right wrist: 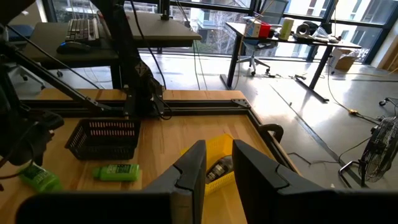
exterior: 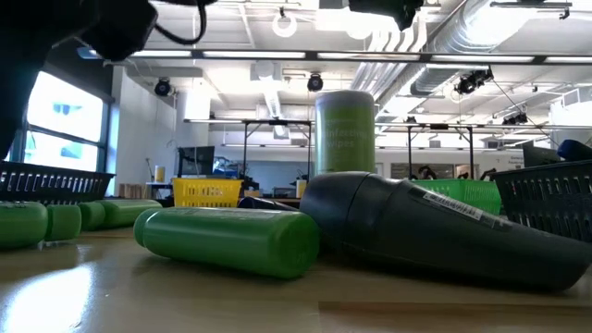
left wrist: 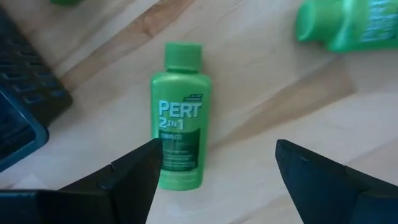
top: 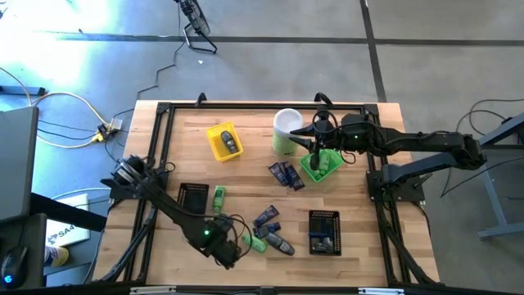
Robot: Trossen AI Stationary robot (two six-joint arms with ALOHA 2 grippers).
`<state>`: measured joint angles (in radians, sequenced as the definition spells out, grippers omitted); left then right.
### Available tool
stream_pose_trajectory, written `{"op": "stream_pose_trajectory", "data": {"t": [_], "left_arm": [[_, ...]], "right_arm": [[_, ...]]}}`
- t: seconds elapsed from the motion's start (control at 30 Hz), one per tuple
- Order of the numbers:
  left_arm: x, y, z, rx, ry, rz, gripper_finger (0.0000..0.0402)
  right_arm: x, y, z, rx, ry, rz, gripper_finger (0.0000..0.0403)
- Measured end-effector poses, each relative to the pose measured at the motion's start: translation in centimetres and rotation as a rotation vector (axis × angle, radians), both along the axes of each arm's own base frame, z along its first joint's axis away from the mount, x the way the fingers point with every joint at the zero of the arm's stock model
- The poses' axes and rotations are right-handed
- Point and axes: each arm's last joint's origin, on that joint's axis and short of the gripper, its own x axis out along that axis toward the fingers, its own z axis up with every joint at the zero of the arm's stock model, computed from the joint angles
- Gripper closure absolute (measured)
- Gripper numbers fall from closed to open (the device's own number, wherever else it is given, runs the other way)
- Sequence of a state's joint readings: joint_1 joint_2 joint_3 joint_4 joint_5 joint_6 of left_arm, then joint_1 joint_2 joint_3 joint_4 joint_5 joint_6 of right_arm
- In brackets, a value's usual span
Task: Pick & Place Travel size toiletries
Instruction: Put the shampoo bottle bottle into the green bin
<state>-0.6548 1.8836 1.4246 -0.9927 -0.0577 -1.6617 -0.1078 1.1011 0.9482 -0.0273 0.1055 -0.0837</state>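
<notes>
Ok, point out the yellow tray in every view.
High view: yellow tray at the table's far side, left of the canister.
Low view: far back, left of the canister.
Left wrist view: not in it.
Right wrist view: just beyond the right gripper.
Shared landmark: the canister.

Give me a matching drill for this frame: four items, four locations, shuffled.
Items:
1. Pert 2in1 bottle
2. yellow tray
3. green tray
4. pale-green canister with white lid

Locations:
A. under the right pincer
B. on the wood below the open left pincer
C. standing upright just left of the green tray
D. far-left part of the table, holding a dark oval piece

Pairs: 1-B, 2-D, 3-A, 4-C
</notes>
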Motion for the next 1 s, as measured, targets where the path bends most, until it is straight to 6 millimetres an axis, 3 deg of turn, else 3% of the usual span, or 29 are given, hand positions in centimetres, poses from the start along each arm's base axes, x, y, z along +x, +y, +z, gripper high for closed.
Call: {"op": "stream_pose_trajectory", "data": {"t": [0.37,0.5,0.73,1.0], "left_arm": [[0.1,-0.2,-1.2,-0.003,0.043,0.008,0.0099],[-0.5,0.2,-2.4,-0.005,0.086,0.014,0.0099],[-0.3,0.0,-4.4,-0.089,0.015,0.008,0.0099],[-0.4,0.0,-4.5,-0.095,0.009,0.014,0.0099]], "right_arm": [[0.0,0.0,0.0,0.0,0.0,0.001,0.0331],[0.0,0.0,0.0,-0.019,0.004,0.007,0.0331],[0.0,0.0,0.0,-0.031,0.006,0.009,0.0331],[0.0,0.0,0.0,-0.052,0.011,0.013,0.0331]]}}
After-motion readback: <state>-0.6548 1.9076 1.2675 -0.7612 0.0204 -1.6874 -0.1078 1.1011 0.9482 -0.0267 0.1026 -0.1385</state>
